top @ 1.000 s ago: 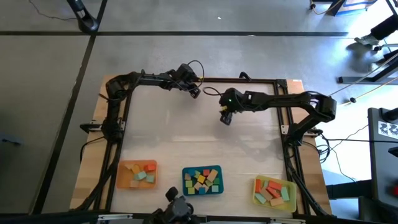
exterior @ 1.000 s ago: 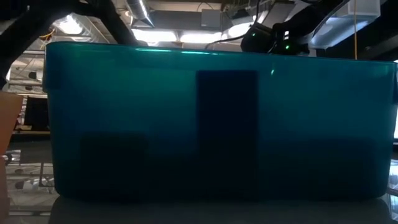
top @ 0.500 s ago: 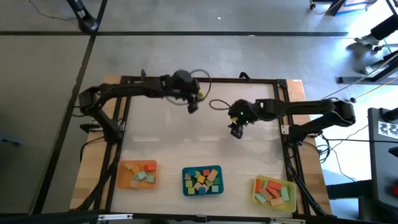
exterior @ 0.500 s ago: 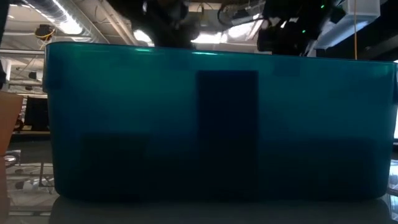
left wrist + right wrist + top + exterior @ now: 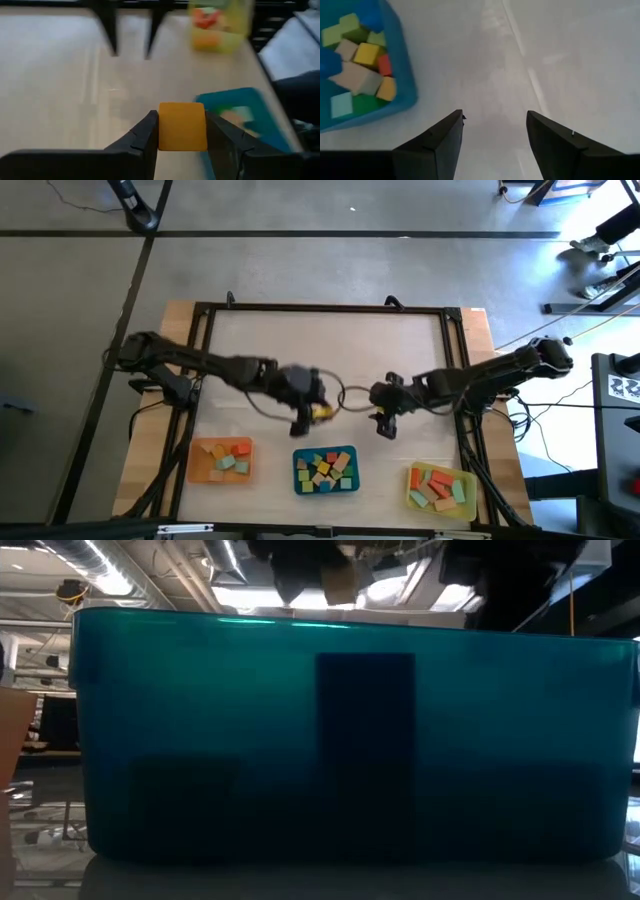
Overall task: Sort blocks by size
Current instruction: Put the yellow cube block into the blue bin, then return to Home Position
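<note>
My left gripper (image 5: 310, 416) is over the table's middle, just beyond the teal tray (image 5: 326, 471), shut on a yellow block (image 5: 182, 126). The low view shows this block (image 5: 336, 576) above the teal tray's wall (image 5: 350, 740). My right gripper (image 5: 385, 427) hovers to its right, open, with nothing between its fingers (image 5: 495, 120). More blocks (image 5: 357, 62) of mixed colours lie in the teal tray. Others lie in the orange tray (image 5: 222, 460) and the yellow tray (image 5: 440, 487). My left gripper pinches the yellow block between its two fingers, on two opposite side faces (image 5: 162, 127). The fingers come from the table's left, slanting down. The block is lifted clear of the table, and its front face shows between the fingertips.
The three trays stand in a row along the table's near edge, orange left, teal middle, yellow right. A dark frame (image 5: 320, 307) runs around the table. The bare white table top beyond the trays is free room.
Both arms have swept from the far side of the table toward its near edge and the teal tray. My left gripper has carried the yellow block along, held clear of the table. My right gripper has come along beside it, still open.
</note>
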You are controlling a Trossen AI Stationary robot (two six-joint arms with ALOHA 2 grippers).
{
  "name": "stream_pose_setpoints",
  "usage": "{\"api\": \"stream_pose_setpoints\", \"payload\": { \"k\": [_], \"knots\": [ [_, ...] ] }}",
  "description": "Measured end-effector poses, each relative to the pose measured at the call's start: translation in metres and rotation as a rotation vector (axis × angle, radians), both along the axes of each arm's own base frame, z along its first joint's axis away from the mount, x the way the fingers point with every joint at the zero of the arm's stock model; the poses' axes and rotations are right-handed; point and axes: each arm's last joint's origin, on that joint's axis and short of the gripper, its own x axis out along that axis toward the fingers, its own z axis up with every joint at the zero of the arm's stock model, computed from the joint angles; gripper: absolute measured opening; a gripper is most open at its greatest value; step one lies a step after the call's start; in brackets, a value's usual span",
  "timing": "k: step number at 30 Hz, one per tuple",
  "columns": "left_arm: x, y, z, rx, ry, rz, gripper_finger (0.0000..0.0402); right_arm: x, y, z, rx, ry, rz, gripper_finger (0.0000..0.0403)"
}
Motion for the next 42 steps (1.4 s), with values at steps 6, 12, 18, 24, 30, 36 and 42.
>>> {"api": "stream_pose_setpoints", "payload": {
  "k": [6, 12, 18, 24, 30, 36, 42],
  "knots": [
    [0.008, -0.059, -0.023, -0.039, 0.012, -0.071, 0.0122, -0.01, 0.033, 0.0, -0.005, -0.02, 0.013, 0.0218],
    [0.014, -0.092, -0.066, -0.053, 0.144, -0.047, 0.0125, -0.021, 0.058, 0.001, -0.011, -0.043, 0.03, 0.0218],
    [0.018, -0.108, -0.092, -0.098, 0.202, -0.022, 0.0139, -0.028, 0.071, 0.002, -0.026, -0.072, 0.05, 0.0218],
    [0.02, -0.102, -0.091, -0.171, 0.228, 0.004, 0.0205, -0.026, 0.073, 0.003, -0.013, -0.095, 0.052, 0.0218],
    [0.012, -0.086, -0.057, -0.139, 0.183, -0.068, 0.0235, -0.027, 0.064, 0.011, -0.052, -0.081, 0.067, 0.0217],
    [-0.017, -0.055, -0.025, 0.089, 0.123, -0.01, 0.0215, -0.037, 0.025, 0.034, -0.125, -0.095, 0.038, 0.0191],
    [-0.053, -0.008, -0.025, 0.121, 0.063, 0.063, 0.0178, -0.053, -0.014, 0.044, -0.158, -0.161, -0.001, 0.015]
  ]
}}
